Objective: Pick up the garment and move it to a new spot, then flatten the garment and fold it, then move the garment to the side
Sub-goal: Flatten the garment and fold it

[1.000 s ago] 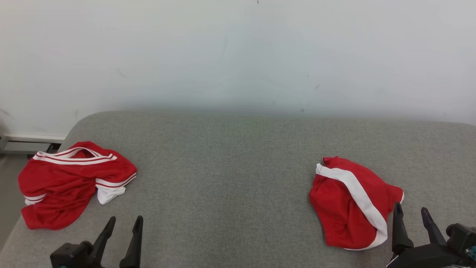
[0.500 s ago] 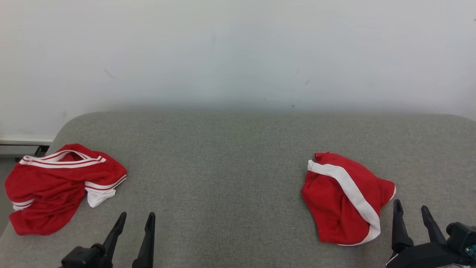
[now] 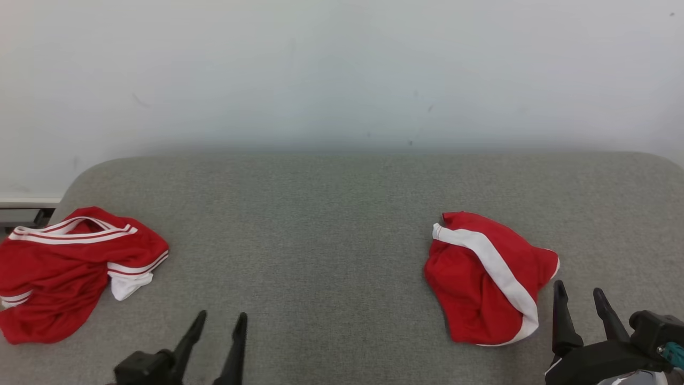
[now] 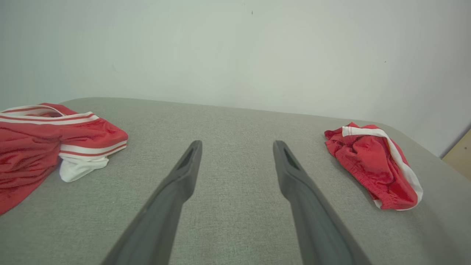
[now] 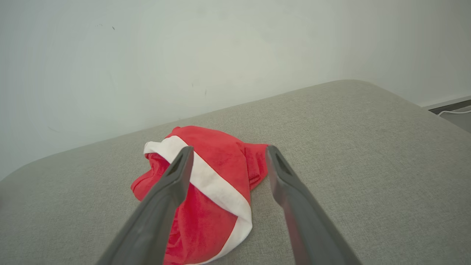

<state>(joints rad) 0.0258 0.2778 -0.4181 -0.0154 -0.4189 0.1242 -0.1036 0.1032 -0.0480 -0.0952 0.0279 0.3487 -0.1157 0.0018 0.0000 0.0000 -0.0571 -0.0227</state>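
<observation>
1. A pale wall (image 3: pixel 342 69) rises behind the work area.
2. A grey padded surface (image 3: pixel 320 240) with rounded far corners spreads in front of the wall and carries both pieces of clothing.
3. The striped red garment (image 3: pixel 59 272) lies crumpled at the surface's left end. Its white-and-red banded edges face up and a white corner pokes out on its right side.
4. The red garment with the white band (image 3: pixel 470 289) sits bunched in a heap on the right side, well apart from the striped one. The broad white band runs diagonally across its top.
5. The right gripper (image 3: pixel 578 287) is at the lower right, just beside the near right edge of the banded garment. Its two dark fingers are spread wide with nothing between them. In the right wrist view they point at the heap, and the left finger overlaps the cloth in the picture.
6. The left gripper (image 3: pixel 221 316) is at the lower left of centre over bare grey fabric, between the two garments and nearer the striped one. Its fingers are spread wide, holding nothing and touching neither garment.
</observation>
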